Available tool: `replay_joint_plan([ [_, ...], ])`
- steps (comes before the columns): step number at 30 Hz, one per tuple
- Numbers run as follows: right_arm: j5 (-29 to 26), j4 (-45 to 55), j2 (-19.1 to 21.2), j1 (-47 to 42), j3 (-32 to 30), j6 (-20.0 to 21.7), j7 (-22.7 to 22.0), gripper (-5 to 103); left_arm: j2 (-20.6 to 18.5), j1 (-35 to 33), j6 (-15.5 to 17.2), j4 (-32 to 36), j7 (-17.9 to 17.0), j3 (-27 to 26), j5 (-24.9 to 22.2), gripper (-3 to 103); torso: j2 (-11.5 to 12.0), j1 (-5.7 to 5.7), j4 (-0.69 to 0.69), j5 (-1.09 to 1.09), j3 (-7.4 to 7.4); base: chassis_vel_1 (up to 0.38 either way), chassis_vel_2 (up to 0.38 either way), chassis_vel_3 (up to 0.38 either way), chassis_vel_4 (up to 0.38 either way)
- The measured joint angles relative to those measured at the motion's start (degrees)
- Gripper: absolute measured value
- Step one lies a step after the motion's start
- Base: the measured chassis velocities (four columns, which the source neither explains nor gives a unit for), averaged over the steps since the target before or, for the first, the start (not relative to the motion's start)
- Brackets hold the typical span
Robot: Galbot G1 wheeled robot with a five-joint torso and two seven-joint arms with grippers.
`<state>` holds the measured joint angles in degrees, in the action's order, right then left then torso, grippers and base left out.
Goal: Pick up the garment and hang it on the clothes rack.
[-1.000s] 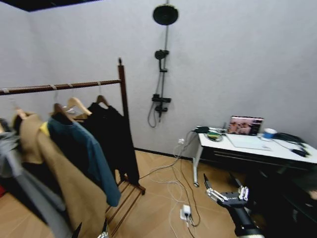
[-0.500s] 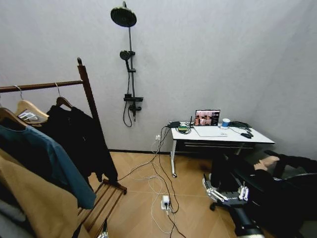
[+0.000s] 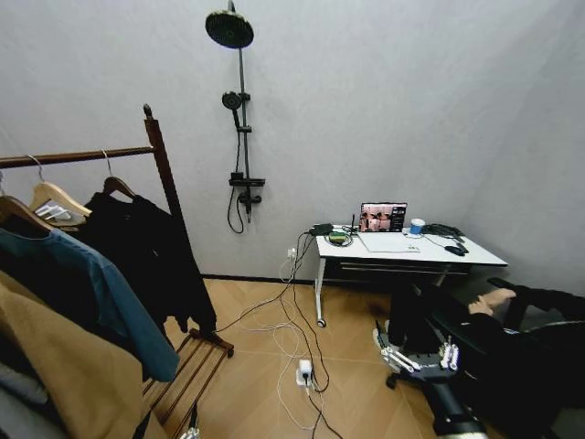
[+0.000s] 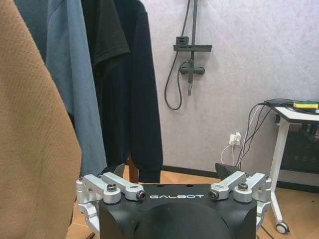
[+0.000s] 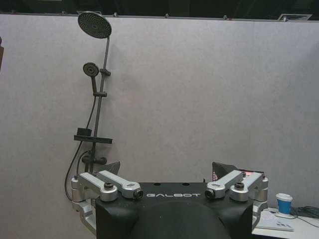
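Observation:
The black garment (image 3: 151, 261) hangs limp on a dark wooden hanger (image 3: 116, 187) from the rod of the clothes rack (image 3: 157, 151), right beside the knobbed end post. In the left wrist view the garment (image 4: 137, 94) hangs a little ahead of my left gripper (image 4: 169, 172), which is open and holds nothing. My right gripper (image 3: 417, 358) is low at the right, over the floor and away from the rack. It is open and empty too, and in its own wrist view the right gripper (image 5: 167, 168) faces the wall.
A blue jacket (image 3: 78, 283) and a long tan coat (image 3: 55, 384) hang left of the garment. A black shower pole (image 3: 243, 119) is on the wall. Cables and a power strip (image 3: 304, 370) lie on the floor. A white desk (image 3: 475, 252) with a laptop stands at right, next to a seated person.
The head camera swung right over the last second, so the rack now sits at the left edge and the desk nearer the middle. In the last half second nothing visibly moved.

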<state>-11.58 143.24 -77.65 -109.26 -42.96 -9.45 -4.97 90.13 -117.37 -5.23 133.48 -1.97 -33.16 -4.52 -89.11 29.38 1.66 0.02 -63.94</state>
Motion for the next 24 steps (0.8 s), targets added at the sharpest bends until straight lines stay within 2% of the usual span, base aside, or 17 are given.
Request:
replay_joint_plan([
  [12,0.00,0.00,0.00,0.00,0.00,0.00,0.01,100,0.00,0.00,0.00,0.00,0.00,-0.02,0.00,100,0.02,0.04,0.00,-0.03,-0.01,-0.033,-0.013,-0.042,-0.066],
  [24,0.00,0.00,0.00,0.00,0.00,0.00,0.00,100,0.00,0.00,0.00,0.00,0.00,-0.01,0.00,100,0.49,-0.19,0.02,-0.02,0.23,-0.093,-0.100,-0.088,-0.078],
])
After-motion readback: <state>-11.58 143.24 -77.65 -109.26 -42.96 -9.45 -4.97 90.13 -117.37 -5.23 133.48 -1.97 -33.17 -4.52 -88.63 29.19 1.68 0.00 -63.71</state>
